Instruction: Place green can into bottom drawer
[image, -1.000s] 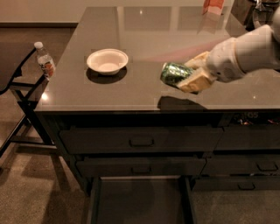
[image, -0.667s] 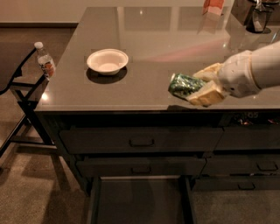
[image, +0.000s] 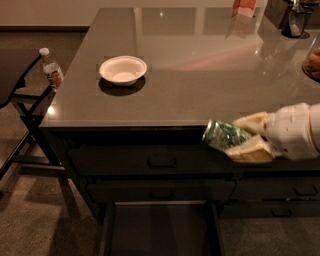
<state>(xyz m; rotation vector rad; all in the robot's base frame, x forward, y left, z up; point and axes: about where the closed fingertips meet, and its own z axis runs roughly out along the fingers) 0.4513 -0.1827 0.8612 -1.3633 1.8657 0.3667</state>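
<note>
My gripper (image: 239, 138) reaches in from the right and is shut on the green can (image: 224, 135), which lies on its side between the pale fingers (image: 252, 151). It holds the can in the air just past the counter's front edge, in front of the upper drawer fronts. The bottom drawer (image: 160, 230) is pulled open below and to the left of the can. Its dark floor shows nothing in it.
A white bowl (image: 123, 69) sits on the grey counter (image: 200, 60) at the left. A water bottle (image: 51, 69) stands on a dark chair off the counter's left end. Dark containers (image: 295, 20) and an orange package (image: 243, 7) stand at the back right.
My gripper has carried the can forward off the counter top and lower, so that it now hangs in front of the drawer fronts.
</note>
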